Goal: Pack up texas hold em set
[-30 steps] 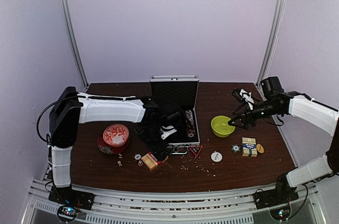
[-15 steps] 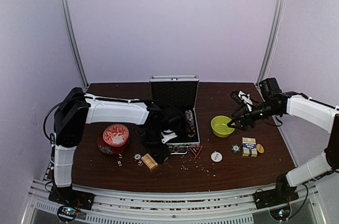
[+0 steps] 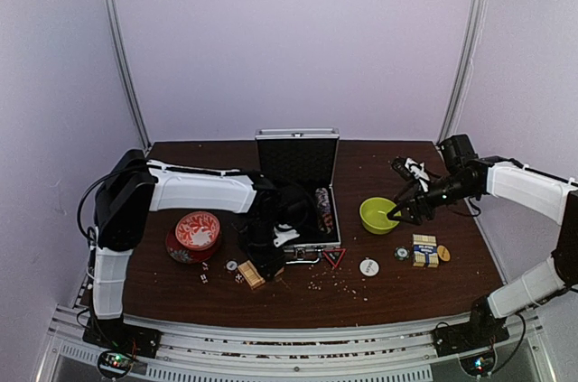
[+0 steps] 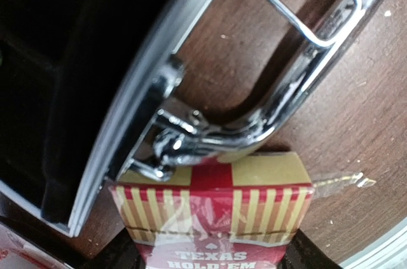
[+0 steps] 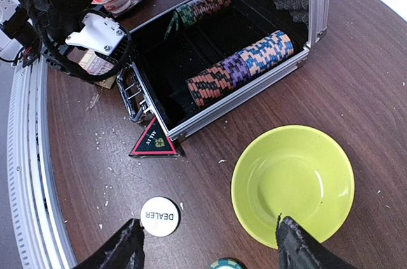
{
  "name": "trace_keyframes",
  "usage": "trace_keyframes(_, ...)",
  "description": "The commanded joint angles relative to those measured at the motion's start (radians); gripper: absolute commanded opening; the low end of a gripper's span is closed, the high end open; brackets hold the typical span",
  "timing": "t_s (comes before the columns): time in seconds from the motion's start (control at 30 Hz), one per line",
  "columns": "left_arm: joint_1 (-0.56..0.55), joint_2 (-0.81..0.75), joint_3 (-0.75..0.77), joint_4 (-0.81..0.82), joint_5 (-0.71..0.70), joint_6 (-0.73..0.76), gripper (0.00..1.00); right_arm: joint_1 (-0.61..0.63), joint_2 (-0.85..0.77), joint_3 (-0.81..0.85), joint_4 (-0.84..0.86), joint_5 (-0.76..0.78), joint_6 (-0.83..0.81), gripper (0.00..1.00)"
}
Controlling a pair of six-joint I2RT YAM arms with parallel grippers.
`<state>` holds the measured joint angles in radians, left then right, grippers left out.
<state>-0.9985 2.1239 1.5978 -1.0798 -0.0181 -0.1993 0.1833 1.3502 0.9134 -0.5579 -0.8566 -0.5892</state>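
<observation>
Silver case sits mid-frame on the bench in the top view, lid up, chip rows racked inside along its right side. Left tool is down at the case's front-left corner, over a tan card deck; in the left wrist view the deck fills the lower centre, straddled by the tool's two dark finger bases, with the case handle just above it. Can't tell from the frames whether the fingers are clamped on the deck or just bracketing it. Right tool hangs above the near rim of the lime-green bowl, fingers apart, nothing between them. Triangular button touches the case's front edge; round DEALER button lies below it, apart. Second deck is at right of frame, below the bowl. Red tin sits left of the case. Dice lie near the tin's lower edge.
</observation>
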Motion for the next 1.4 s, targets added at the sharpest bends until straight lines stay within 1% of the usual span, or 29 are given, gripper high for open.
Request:
trace_keyframes(0.0, -0.024, -0.001, 0.08, -0.081, -0.016, 0.031, 0.56, -0.005, 0.01, 0.01, -0.011, -0.016, -0.012, 0.72)
trace_keyframes(0.07, -0.055, -0.027, 0.096, -0.077, -0.027, 0.063, 0.56, -0.005, 0.014, 0.011, -0.011, -0.016, -0.014, 0.72)
trace_keyframes(0.13, -0.069, -0.056, 0.108, -0.07, -0.021, 0.082, 0.56, -0.003, 0.02, 0.015, -0.014, -0.015, -0.014, 0.72)
trace_keyframes(0.17, -0.074, -0.07, 0.116, -0.071, -0.04, 0.089, 0.56, -0.004, 0.022, 0.017, -0.015, -0.016, -0.014, 0.72)
trace_keyframes(0.37, -0.081, -0.106, 0.165, -0.029, -0.311, 0.176, 0.56, -0.002, 0.029, 0.021, -0.015, -0.019, -0.012, 0.72)
trace_keyframes(0.47, -0.081, -0.098, 0.21, 0.007, -0.361, 0.237, 0.56, -0.002, 0.032, 0.019, -0.018, -0.025, -0.012, 0.71)
trace_keyframes(0.6, -0.072, -0.08, 0.256, 0.096, -0.466, 0.31, 0.58, -0.001, 0.03, 0.015, -0.016, -0.019, -0.011, 0.71)
trace_keyframes(0.7, -0.053, -0.061, 0.27, 0.193, -0.563, 0.364, 0.63, -0.002, 0.031, 0.014, -0.006, -0.01, -0.001, 0.71)
trace_keyframes(0.8, -0.033, -0.037, 0.274, 0.294, -0.623, 0.437, 0.63, -0.001, 0.035, 0.013, -0.004, -0.006, 0.004, 0.71)
trace_keyframes(1.07, 0.041, 0.041, 0.303, 0.476, -0.616, 0.61, 0.63, -0.001, 0.028, 0.006, 0.005, 0.003, 0.014, 0.71)
trace_keyframes(1.37, 0.071, 0.049, 0.231, 0.65, -0.472, 0.794, 0.63, -0.002, 0.026, 0.001, 0.008, 0.017, 0.016, 0.71)
